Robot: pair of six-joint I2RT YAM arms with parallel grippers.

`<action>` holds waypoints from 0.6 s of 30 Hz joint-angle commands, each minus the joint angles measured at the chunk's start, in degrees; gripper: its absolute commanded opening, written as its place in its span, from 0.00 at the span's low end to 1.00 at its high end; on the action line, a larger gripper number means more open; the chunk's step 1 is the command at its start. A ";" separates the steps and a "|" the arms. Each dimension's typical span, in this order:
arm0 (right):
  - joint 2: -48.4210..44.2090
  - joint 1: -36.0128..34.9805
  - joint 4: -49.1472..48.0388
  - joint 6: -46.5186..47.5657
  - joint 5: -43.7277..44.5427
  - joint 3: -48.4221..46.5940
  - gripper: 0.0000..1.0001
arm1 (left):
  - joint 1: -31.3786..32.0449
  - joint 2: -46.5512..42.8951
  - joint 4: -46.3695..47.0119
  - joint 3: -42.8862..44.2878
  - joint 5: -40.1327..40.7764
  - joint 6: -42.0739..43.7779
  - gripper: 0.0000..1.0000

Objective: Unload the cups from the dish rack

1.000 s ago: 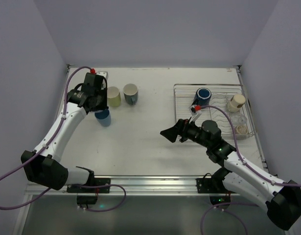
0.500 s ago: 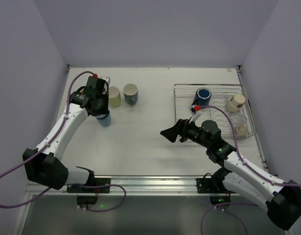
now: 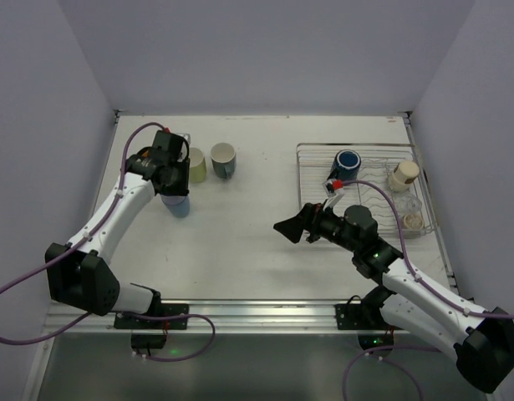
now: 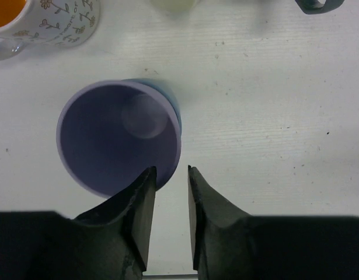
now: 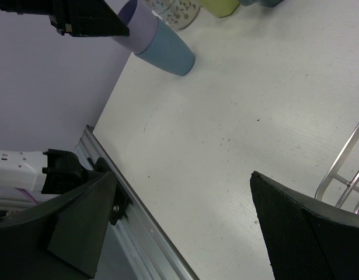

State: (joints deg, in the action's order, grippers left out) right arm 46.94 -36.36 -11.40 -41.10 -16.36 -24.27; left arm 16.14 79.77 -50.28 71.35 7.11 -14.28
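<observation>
A lavender cup point(image 4: 118, 143) nested in a light blue one point(image 3: 179, 205) stands upright on the table at the left. My left gripper point(image 4: 171, 170) hangs just above its near rim, jaws a little apart, with only bare table in the gap; one finger point(image 4: 138, 204) overlaps the rim. Beside it stand a white floral mug with an orange inside point(image 4: 45, 17), a pale yellow-green cup point(image 3: 195, 164) and a grey cup point(image 3: 223, 159). The dish rack point(image 3: 302, 180) at the right holds a navy cup point(image 3: 348, 160) and a cream cup point(image 3: 403, 174). My right gripper point(image 3: 287, 227) is wide open and empty, left of the rack.
White walls close in the table on three sides. A metal rail point(image 5: 138, 221) runs along the near edge under my right gripper. The rack's wire corner point(image 5: 342, 169) shows at the right of the right wrist view. A small glassy item point(image 3: 413, 219) lies in the rack's near right corner.
My left gripper lowered the lavender cup into the light blue one on the table, and its jaws have parted off the rim. The right arm has not moved.
</observation>
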 commanded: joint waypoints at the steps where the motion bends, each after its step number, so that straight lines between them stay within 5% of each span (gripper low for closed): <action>1: -0.79 0.06 -1.96 0.32 0.54 -0.34 0.99 | -0.41 -0.05 1.68 0.28 1.06 0.40 0.34; 10: -2.02 0.06 2.85 1.28 3.25 -3.14 0.99 | -0.32 -1.28 2.73 2.03 0.45 -0.30 0.46; 18: -2.03 5.14 16.84 8.58 16.45 -13.33 0.91 | 5.11 -16.12 16.60 1.43 -8.76 -2.67 0.69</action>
State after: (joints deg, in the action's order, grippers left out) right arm 44.86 -34.37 -0.38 -36.67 -6.44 -32.60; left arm 18.63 71.68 -44.10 71.70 4.34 -15.70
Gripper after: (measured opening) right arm 0.912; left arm 0.671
